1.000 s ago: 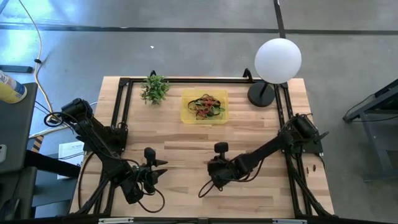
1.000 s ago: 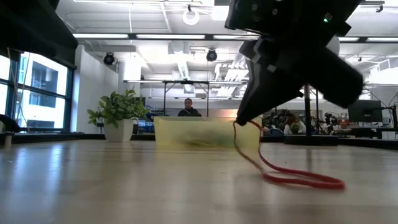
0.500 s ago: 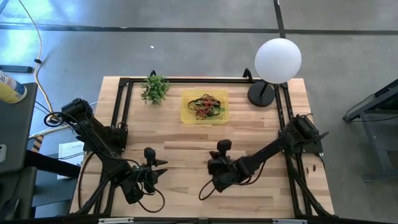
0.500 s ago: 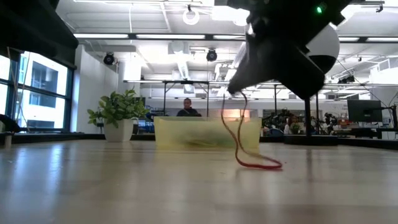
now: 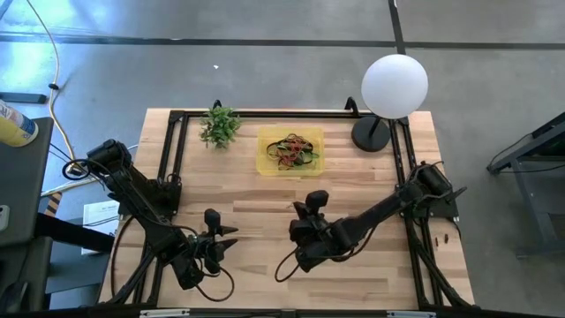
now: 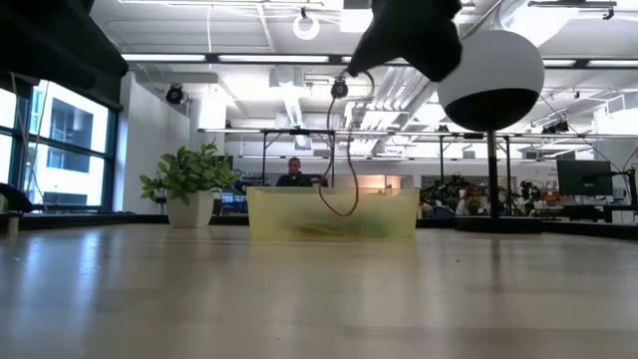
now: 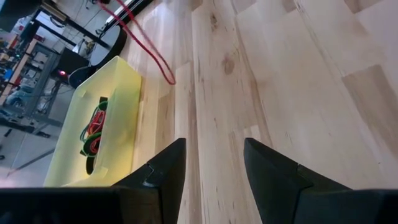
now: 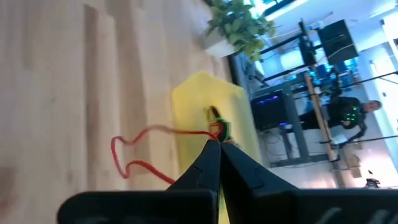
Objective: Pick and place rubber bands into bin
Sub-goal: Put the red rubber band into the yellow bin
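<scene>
My right gripper (image 5: 300,212) is shut on a red rubber band (image 6: 351,170) above the middle of the table, near of the bin. The band shows again in the right wrist view (image 8: 134,165) and in the left wrist view (image 7: 149,46). The bin (image 5: 265,168) is a shallow yellow tray at the far middle, with several coloured rubber bands (image 5: 291,150) lying inside. My left gripper (image 5: 231,238) waits open near the table's front left, with nothing between its fingers (image 7: 168,171). My right gripper pinches the red band at its upper end (image 8: 208,132) between the two fingertips. The fingers slant down toward the bin. The band hangs slack below them as a long loop (image 6: 344,209), clear of the table.
A small green plant (image 5: 219,126) stands left of the bin, and a lamp with a white globe (image 5: 395,86) stands at the far right. A black frame rail (image 5: 265,113) borders the work area. Bare wood (image 5: 256,208) lies between the grippers and the bin.
My right gripper has risen and tipped its fingers upward, staying shut. The red band, whose lower loop lay on the table a second ago, has been drawn up and now hangs clear of it.
</scene>
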